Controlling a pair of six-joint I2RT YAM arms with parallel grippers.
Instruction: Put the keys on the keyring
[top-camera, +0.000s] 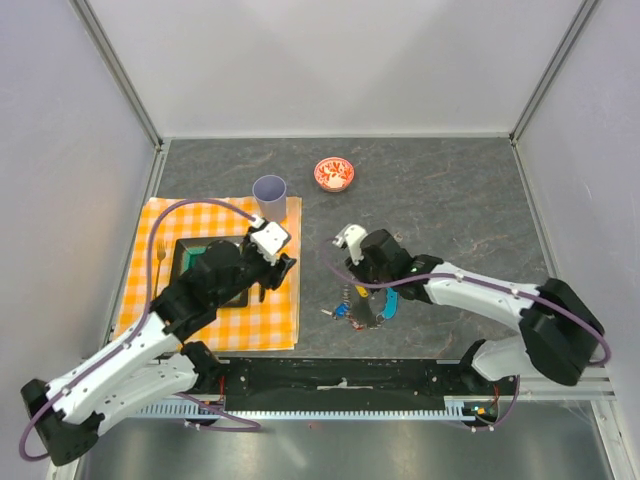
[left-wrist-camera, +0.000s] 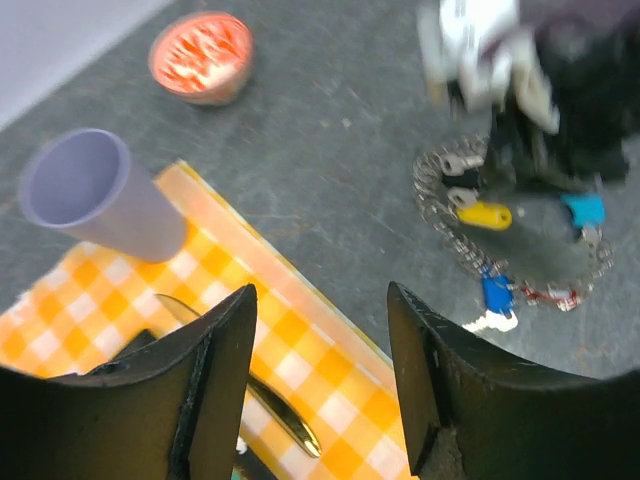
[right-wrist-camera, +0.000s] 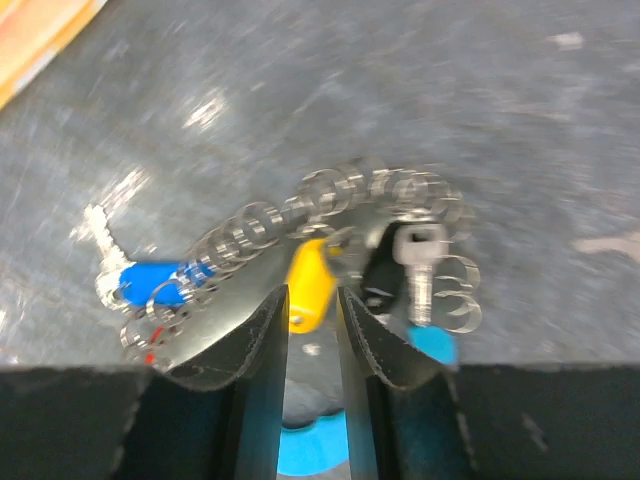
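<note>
The keyring (top-camera: 347, 293) is a coiled grey wire loop on the dark table right of the cloth. It also shows in the left wrist view (left-wrist-camera: 435, 215) and the right wrist view (right-wrist-camera: 330, 190). Keys with yellow (right-wrist-camera: 308, 280), black (right-wrist-camera: 385, 270), blue (right-wrist-camera: 150, 283) and red (right-wrist-camera: 150, 355) tags hang on it. My right gripper (right-wrist-camera: 313, 295) is nearly shut, with the ring's yellow tag seen (right-wrist-camera: 310, 455) in the narrow gap between its fingers. It shows over the ring in the top view (top-camera: 368, 310). My left gripper (left-wrist-camera: 320, 300) is open and empty above the checked cloth (top-camera: 272, 280).
An orange checked cloth (top-camera: 200, 300) carries a black tray (top-camera: 195, 255), a fork (top-camera: 160, 255) and a gold utensil (left-wrist-camera: 270, 400). A purple cup (top-camera: 269, 195) stands at the cloth's far corner. A small red patterned bowl (top-camera: 334, 173) sits farther back.
</note>
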